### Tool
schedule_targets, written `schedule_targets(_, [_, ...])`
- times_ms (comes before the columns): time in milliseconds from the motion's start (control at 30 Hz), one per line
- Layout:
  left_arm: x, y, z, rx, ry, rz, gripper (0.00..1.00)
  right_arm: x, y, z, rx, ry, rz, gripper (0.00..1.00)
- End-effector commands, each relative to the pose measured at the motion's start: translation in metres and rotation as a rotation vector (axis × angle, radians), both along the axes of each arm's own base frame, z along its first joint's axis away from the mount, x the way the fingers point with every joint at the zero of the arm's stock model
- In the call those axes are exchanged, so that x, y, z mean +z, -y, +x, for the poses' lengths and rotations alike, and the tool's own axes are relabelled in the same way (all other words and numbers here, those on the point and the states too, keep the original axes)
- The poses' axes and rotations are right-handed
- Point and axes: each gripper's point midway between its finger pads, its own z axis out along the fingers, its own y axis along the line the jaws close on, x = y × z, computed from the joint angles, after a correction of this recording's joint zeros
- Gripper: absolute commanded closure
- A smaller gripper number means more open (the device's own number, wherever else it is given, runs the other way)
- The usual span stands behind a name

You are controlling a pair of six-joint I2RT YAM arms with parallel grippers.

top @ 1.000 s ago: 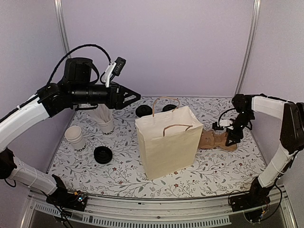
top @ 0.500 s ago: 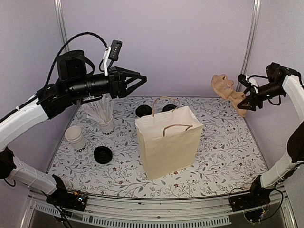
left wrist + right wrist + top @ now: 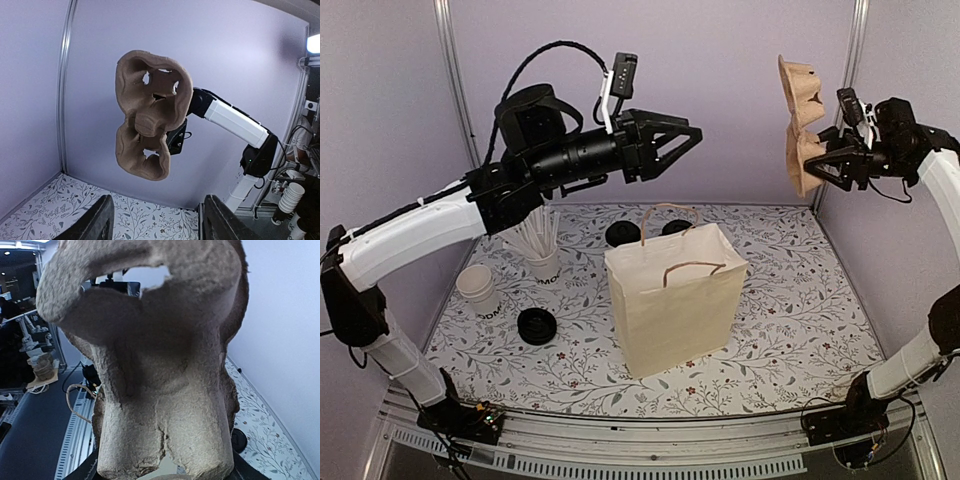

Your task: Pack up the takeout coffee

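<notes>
Seemingly a loose black lid lies flat near the far edge of the tabletop (image 3: 800, 330), just behind the upper left corner of the paper bag (image 3: 670, 310). There is no cup below it. A second black lid (image 3: 675, 227) sits just right of it, partly hidden by the bag's handle. The bag stands upright and open-mouthed in the middle of the tabletop.

Toward the left edge are a white cup of white sticks (image 3: 544, 262), a stack of lidless white cups (image 3: 480, 290) nearer the front, and a loose black lid (image 3: 537, 325) lying flat.

The left gripper (image 3: 682, 152) hangs high over the far edge with its jaws spread wide and nothing between them; its fingers (image 3: 100, 222) frame the bottom of the wrist view. The right gripper (image 3: 825, 168), raised above the far right corner, is clamped on a brown pulp cup carrier (image 3: 798, 120). The carrier is held on end, one well above the other.
</notes>
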Motion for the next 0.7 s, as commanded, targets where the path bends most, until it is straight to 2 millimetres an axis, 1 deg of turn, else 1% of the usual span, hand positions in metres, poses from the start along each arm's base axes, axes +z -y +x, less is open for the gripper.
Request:
schedule_targets(0, [0.025, 0.024, -0.006, -0.065, 0.077, -0.083, 0.37, 0.03, -0.022, -0.038, 0.239, -0.052, 0.166, 0.38])
schedule_targets(67, [0.023, 0.034, 0.0, -0.067, 0.078, -0.091, 0.37, 0.03, -0.025, -0.047, 0.292, -0.066, 0.183, 0.38])
schedule_targets(100, [0.023, 0.039, 0.001, -0.074, 0.078, -0.095, 0.37, 0.027, -0.025, -0.049, 0.318, -0.105, 0.194, 0.38])
schedule_targets(233, [0.021, 0.064, 0.003, -0.104, 0.084, -0.1, 0.38, 0.023, -0.027, -0.062, 0.397, -0.139, 0.19, 0.38])
schedule_targets(267, [0.02, 0.07, 0.002, -0.11, 0.082, -0.099, 0.39, 0.018, -0.028, -0.063, 0.405, -0.144, 0.181, 0.38])
schedule_targets(300, [0.019, 0.076, 0.002, -0.11, 0.083, -0.098, 0.39, 0.015, -0.03, -0.067, 0.421, -0.111, 0.168, 0.38])
schedule_targets(333, [0.022, 0.079, 0.001, -0.111, 0.091, -0.101, 0.4, 0.009, -0.032, -0.068, 0.429, -0.15, 0.15, 0.38])
schedule_targets(367, [0.02, 0.084, 0.002, -0.108, 0.089, -0.095, 0.41, 0.007, -0.033, -0.074, 0.439, -0.147, 0.127, 0.38])
schedule_targets(400, [0.019, 0.088, 0.002, -0.107, 0.09, -0.092, 0.42, 0.003, -0.035, -0.077, 0.445, -0.119, 0.107, 0.38])
schedule_targets(467, [0.016, 0.095, 0.002, -0.096, 0.094, -0.081, 0.42, 0.004, -0.037, -0.087, 0.452, -0.173, 0.083, 0.38])
schedule_targets(667, [0.003, 0.109, 0.0, -0.064, 0.101, -0.029, 0.41, 0.005, -0.039, -0.089, 0.464, -0.197, 0.078, 0.38])
